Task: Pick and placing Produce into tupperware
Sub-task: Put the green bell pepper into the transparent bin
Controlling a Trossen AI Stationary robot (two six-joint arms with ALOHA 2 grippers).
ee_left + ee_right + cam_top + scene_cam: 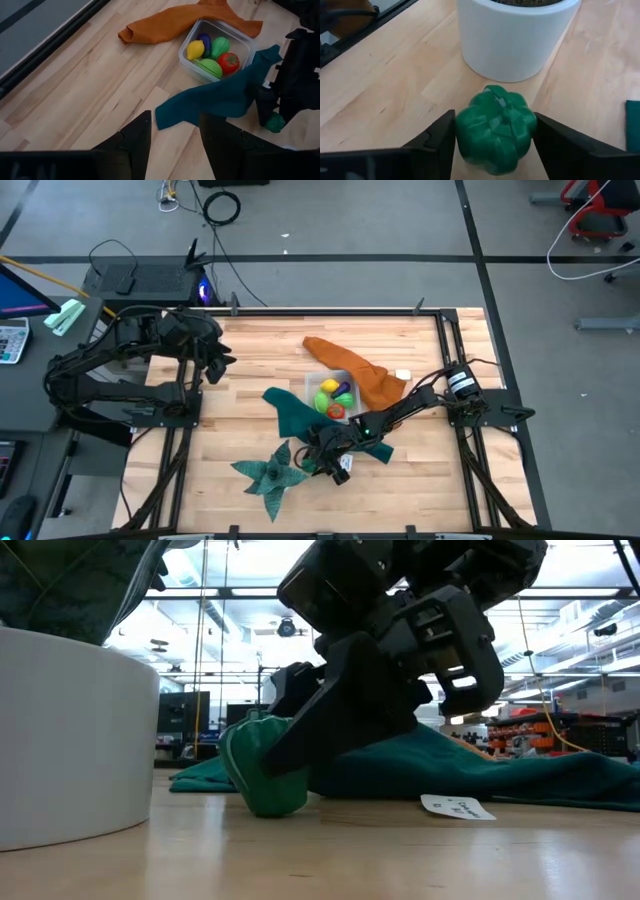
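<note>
Pepper [496,129] between right gripper [495,137] fingers beside white pot [512,35], grasp closing (tupperware [216,50] next).

Pepper [496,127] between right gripper [495,137] fingers, beside pot [516,35].

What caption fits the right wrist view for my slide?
Right gripper closing around a dark green toy pepper on the wooden table, beside a white pot.

Dark green pepper [496,129], white pot [512,37], teal cloth [220,97], orange cloth [170,24].
</note>
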